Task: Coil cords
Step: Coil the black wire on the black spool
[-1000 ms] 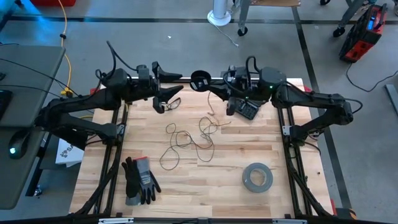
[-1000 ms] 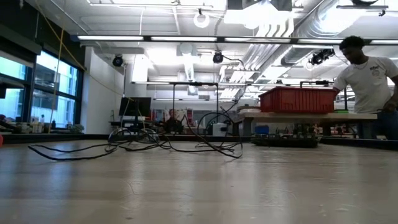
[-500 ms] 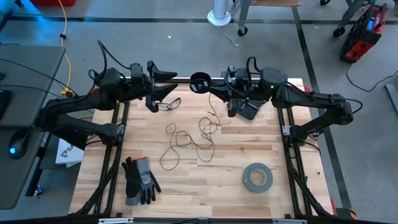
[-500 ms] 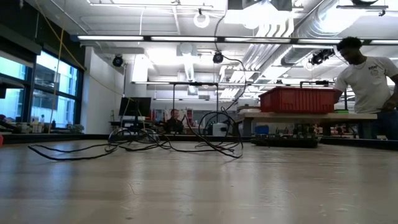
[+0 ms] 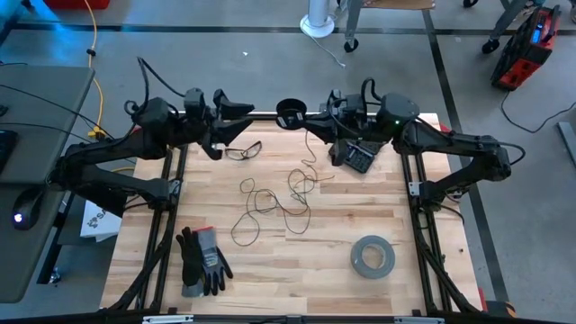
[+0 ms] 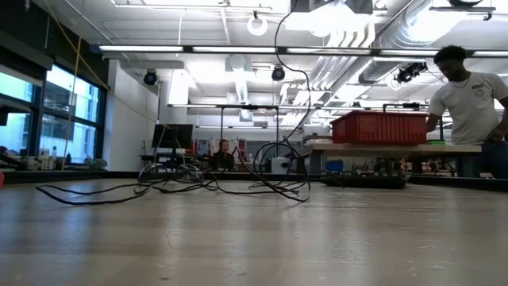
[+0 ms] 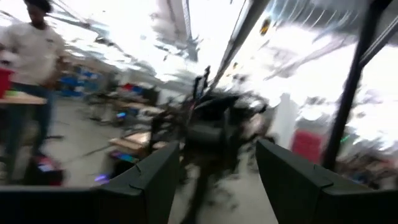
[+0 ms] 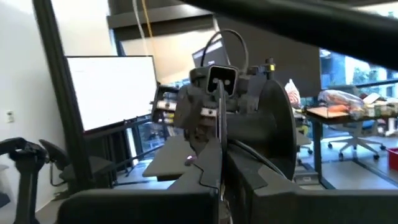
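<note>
Cord: one thin dark cord (image 5: pixel 274 200), lain in loose tangled loops on the middle of the desk (image 5: pixel 306 261); a single strand is seen rising from the tangle toward the far edge, up to the spool.
Spool: one small round black spool (image 5: pixel 290 114), held up at the far edge of the desk between the two arms.
Right end effector: (image 5: pixel 310 118) closed on the spool's rim, as seen from above; in the right wrist view the fingers (image 8: pixel 214 177) are pressed together on a thin dark disc edge.
Left end effector: (image 5: pixel 236 119) raised at the far edge, left of the spool, fingers spread apart, nothing held; apart from the spool.
Glasses: one pair, clear-lensed, thin frame (image 5: pixel 242 150), below the left end effector.
Tape: one grey roll (image 5: pixel 372 256), ring-shaped, lying flat, near right.
Gloves: one dark pair with grey cuffs (image 5: pixel 202 260), near left.
Black device: one, keypad-like (image 5: pixel 358 158), beneath the right arm.
Desk: light wood, planked grain.
Person: one, in a white shirt (image 6: pixel 471 97), behind a red bin (image 6: pixel 379 127).
</note>
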Action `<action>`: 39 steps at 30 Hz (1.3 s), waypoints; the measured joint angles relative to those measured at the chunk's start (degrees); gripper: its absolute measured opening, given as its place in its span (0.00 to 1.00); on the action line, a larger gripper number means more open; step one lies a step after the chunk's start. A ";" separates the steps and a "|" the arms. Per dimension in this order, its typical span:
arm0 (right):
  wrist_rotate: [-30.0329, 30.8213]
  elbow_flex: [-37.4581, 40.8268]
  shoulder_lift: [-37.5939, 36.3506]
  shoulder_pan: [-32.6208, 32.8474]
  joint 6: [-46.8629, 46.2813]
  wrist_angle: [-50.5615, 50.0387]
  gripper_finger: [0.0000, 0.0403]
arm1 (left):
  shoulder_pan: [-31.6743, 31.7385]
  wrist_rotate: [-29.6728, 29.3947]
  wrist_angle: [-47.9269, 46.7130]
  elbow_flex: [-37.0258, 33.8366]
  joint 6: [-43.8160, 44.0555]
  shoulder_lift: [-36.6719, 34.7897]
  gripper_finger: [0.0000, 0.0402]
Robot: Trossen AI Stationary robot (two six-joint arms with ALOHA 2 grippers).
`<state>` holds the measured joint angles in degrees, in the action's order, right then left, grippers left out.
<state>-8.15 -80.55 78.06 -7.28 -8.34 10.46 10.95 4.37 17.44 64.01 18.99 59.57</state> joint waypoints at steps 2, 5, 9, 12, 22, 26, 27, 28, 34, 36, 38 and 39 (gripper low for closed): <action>-1.48 0.00 0.00 -0.47 -0.04 1.02 0.00 | 0.55 1.43 1.37 0.00 1.31 -0.07 0.52; -1.72 0.00 0.00 -1.00 -0.33 2.22 0.00 | 0.69 1.54 1.78 0.00 1.41 -0.02 0.52; -1.97 0.00 0.00 -1.95 -0.17 2.29 0.00 | 1.44 0.82 2.22 0.00 1.35 -0.02 0.52; -2.50 0.00 0.00 -2.48 -0.17 2.30 0.00 | 2.13 0.89 2.10 0.00 1.82 -0.19 0.52; -4.76 0.00 -0.02 -3.64 0.69 4.48 0.00 | 4.52 1.87 1.83 -0.04 1.89 -1.37 0.52; -5.40 0.00 -0.02 -3.87 1.22 5.10 0.00 | 5.50 1.98 1.90 -0.04 1.86 -1.84 0.52; -5.49 0.00 -0.02 -4.00 1.16 5.54 0.00 | 5.68 2.01 1.89 -0.04 1.91 -2.03 0.52; -5.55 0.00 -0.05 -4.01 1.36 5.62 0.00 | 5.95 2.02 1.85 -0.04 1.82 -2.17 0.52; -8.22 0.00 -0.08 -4.40 -1.07 5.77 0.00 | 6.35 2.54 0.19 -0.04 1.68 -3.22 0.52; -11.18 -0.02 -0.10 -4.39 -3.51 4.42 0.00 | 6.24 4.18 -3.24 -0.04 2.05 -4.03 0.52; -13.00 0.00 0.00 -4.36 -4.58 3.87 0.00 | 6.24 5.06 -7.00 -0.09 2.77 -5.19 0.52; -13.05 0.00 0.00 -4.34 -4.48 3.87 0.00 | 6.20 5.10 -8.27 -0.09 2.58 -5.79 0.52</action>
<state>-21.20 -80.55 78.06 -11.62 -12.82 14.33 17.15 9.47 9.17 63.92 21.57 53.78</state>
